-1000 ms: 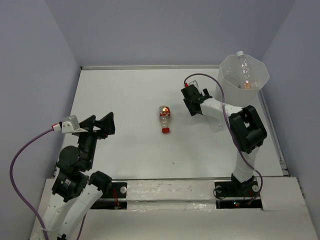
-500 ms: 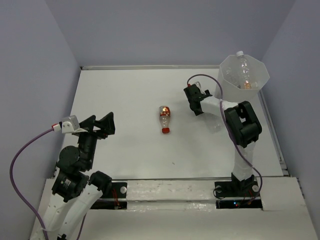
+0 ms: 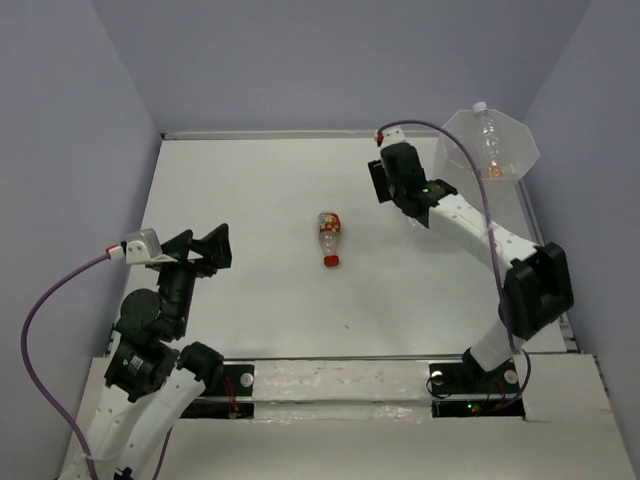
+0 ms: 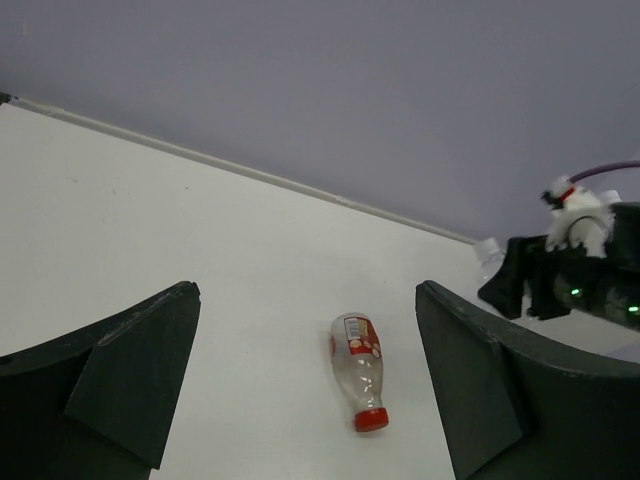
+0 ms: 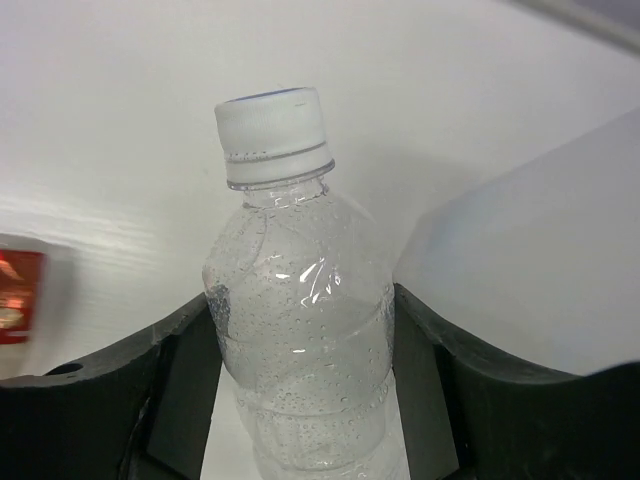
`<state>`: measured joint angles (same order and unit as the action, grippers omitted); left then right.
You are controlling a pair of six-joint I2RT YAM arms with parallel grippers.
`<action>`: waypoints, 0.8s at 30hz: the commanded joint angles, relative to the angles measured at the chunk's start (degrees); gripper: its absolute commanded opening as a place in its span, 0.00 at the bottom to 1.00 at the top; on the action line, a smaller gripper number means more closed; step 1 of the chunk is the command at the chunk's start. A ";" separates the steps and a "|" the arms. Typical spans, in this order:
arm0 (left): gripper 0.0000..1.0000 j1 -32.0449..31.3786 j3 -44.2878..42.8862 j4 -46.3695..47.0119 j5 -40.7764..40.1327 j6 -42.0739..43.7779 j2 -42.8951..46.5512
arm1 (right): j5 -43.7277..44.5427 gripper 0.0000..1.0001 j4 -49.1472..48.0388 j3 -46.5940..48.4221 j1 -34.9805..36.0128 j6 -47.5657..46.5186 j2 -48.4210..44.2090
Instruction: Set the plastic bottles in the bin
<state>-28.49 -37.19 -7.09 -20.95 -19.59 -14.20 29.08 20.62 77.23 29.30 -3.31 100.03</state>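
Observation:
A red-capped bottle with a red-orange label (image 3: 328, 238) lies on its side mid-table, cap toward me; it also shows in the left wrist view (image 4: 357, 368). My right gripper (image 3: 381, 183) is shut on a clear, crinkled bottle with a white cap (image 5: 298, 330), held upright between both fingers (image 5: 420, 335). The translucent white bin (image 3: 512, 140) stands at the far right; its wall (image 5: 540, 250) is just right of the held bottle. A clear bottle (image 3: 486, 135) leans inside the bin. My left gripper (image 3: 205, 247) is open and empty at the near left.
Purple walls close in the white table (image 3: 250, 180) on three sides. The right arm (image 3: 470, 225) stretches diagonally from its base to beside the bin. The right gripper (image 4: 560, 280) shows at the right edge of the left wrist view.
My right gripper has moved toward the far wall, while its elbow swung out to the right and the arm stretched. The left arm and the red-capped bottle have not moved.

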 commanded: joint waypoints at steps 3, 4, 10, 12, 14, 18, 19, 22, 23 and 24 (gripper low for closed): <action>0.99 -0.16 -0.25 2.70 0.65 0.61 -0.83 | 0.34 0.49 -22.16 4.76 0.41 -2.39 -20.83; 0.99 -0.07 -0.25 2.70 0.56 0.61 -0.66 | 1.41 0.49 -24.20 5.64 -0.29 -3.36 -21.53; 0.99 -0.07 -0.25 2.35 0.03 0.61 0.83 | 4.14 0.48 -35.63 9.43 -9.86 -6.01 -21.81; 0.99 -0.16 -0.25 2.35 -0.06 0.61 1.27 | 2.83 0.47 -36.96 9.69 -15.81 -3.47 -20.76; 0.99 -0.07 -0.25 2.26 -0.06 0.61 1.80 | 2.04 0.47 -37.49 9.25 -19.26 -1.97 -19.96; 0.99 -0.34 -0.25 2.17 -0.23 0.61 2.24 | -0.59 0.46 -38.28 7.42 -25.68 -1.44 -18.73; 0.99 -0.34 -0.25 2.17 -0.23 0.70 2.24 | -0.87 0.46 -39.42 6.02 -27.70 -1.17 -18.56; 0.99 -0.43 -0.25 2.08 -0.23 0.70 2.24 | -2.09 0.46 -39.69 4.25 -30.52 -0.38 -18.12; 0.99 -0.34 -0.16 2.08 -0.14 0.70 2.24 | -2.71 0.46 -39.96 3.55 -31.40 -0.12 -18.03; 0.99 -0.42 -0.25 2.17 -0.32 0.70 2.33 | -3.24 0.46 -40.31 2.67 -32.54 0.14 -17.50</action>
<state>-28.53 -37.19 -7.11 -20.99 -19.59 -12.45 28.12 -14.37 81.30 -0.38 -5.15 83.33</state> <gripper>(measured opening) 0.989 0.656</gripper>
